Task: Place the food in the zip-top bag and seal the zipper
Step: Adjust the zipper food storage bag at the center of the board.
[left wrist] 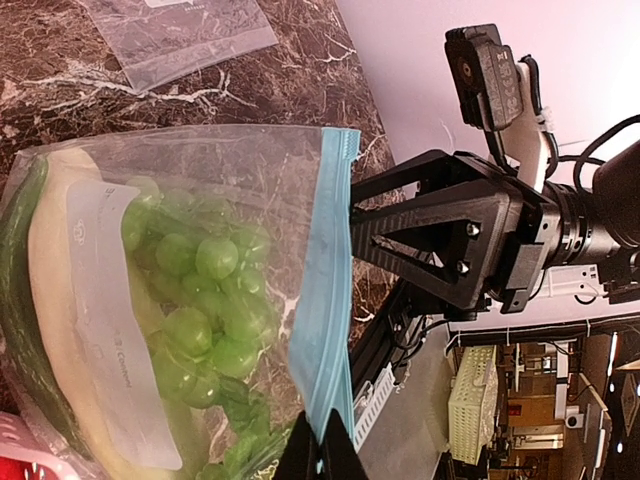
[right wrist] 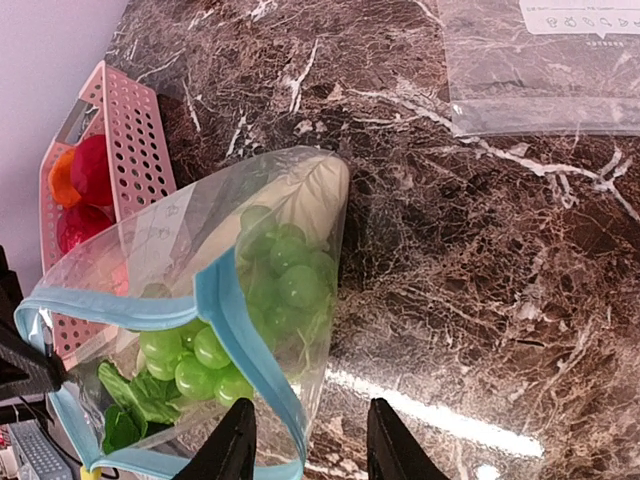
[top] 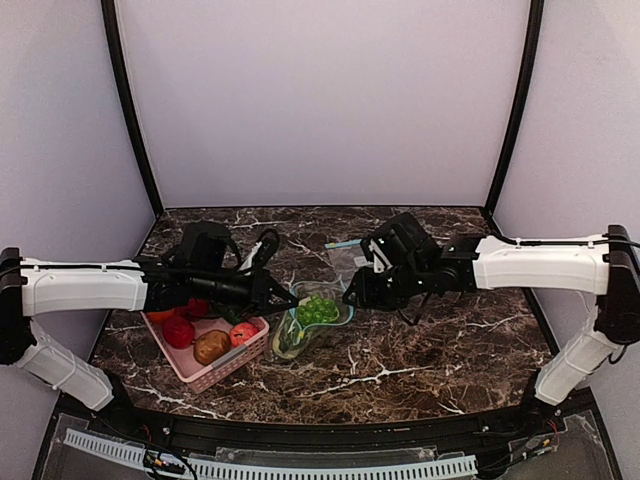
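The clear zip-top bag (top: 300,332) lies on the marble between both arms, its mouth facing the front. Inside it are food pieces: green grapes (right wrist: 285,280), a leafy green (right wrist: 130,400) and a long pale cabbage-like piece (right wrist: 312,190). The teal zipper (left wrist: 325,280) gapes apart in a loop (right wrist: 225,310) in the right wrist view. My left gripper (left wrist: 322,455) is shut on one end of the zipper strip. My right gripper (right wrist: 312,445) is open, its fingers straddling the strip's other end without clamping it. From above, both grippers, left (top: 288,300) and right (top: 350,295), meet at the bag's mouth.
A pink perforated basket (top: 190,372) beside the bag on the left holds red, orange and brown toy pieces. A second clear bag (top: 350,258) lies flat behind the right gripper. Purple walls close in the back and sides.
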Available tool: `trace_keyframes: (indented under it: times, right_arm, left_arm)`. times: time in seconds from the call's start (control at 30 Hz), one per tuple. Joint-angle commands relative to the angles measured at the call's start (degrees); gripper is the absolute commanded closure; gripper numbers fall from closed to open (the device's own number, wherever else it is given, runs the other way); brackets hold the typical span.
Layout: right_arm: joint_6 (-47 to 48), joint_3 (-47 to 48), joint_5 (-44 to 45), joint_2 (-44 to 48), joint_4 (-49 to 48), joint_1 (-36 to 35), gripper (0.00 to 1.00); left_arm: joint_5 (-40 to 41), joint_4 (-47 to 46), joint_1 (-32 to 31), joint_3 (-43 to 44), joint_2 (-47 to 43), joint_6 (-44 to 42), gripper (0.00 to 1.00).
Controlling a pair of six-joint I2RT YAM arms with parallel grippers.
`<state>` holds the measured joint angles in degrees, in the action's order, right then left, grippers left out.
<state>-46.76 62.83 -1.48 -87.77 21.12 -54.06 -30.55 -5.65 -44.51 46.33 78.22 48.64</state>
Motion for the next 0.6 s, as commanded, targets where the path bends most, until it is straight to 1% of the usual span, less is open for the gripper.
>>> trace_keyframes:
  times: [0.0, 0.13, 0.23, 0.3, 0.4, 0.47, 0.57]
  right_arm:
    - [2.4, 3.6, 0.1, -2.9, -1.8, -0.5, 0.68]
    - [3.8, 5.7, -0.9, -4.4, -1.8, -0.6, 0.85]
    - [4.3, 6.7, -1.4, -4.1, -1.7, -0.5, 1.00]
    - [3.9, 7.3, -1.3, -3.1, -1.3, -0.6, 1.00]
    - [2.5, 7.7, -0.8, -0.8, -0.7, -0.5, 1.00]
    - [1.6, 8.1, -1.2, 0.1, -0.9, -0.6, 1.00]
    - [0.4, 8.9, -2.1, -0.5, -1.2, -0.8, 1.00]
  left_arm:
    - [0.0, 2.6, 0.0, 0.2, -2.4, -1.7, 0.99]
    - [-0.8, 5.0, 0.0, 1.6, -2.4, -3.5, 0.99]
    - [-3.7, 7.3, 0.3, 2.7, -2.3, -5.4, 0.99]
    - [-6.4, 9.9, 0.7, 4.3, -2.0, -7.9, 0.99]
    - [-8.3, 19.9, 0.8, 8.6, -1.2, -15.0, 0.99]
    - [-8.6, 24.5, 0.8, 10.1, -0.8, -18.4, 0.99]
    - [-9.6, 27.3, 0.8, 10.4, -0.7, -20.6, 0.99]
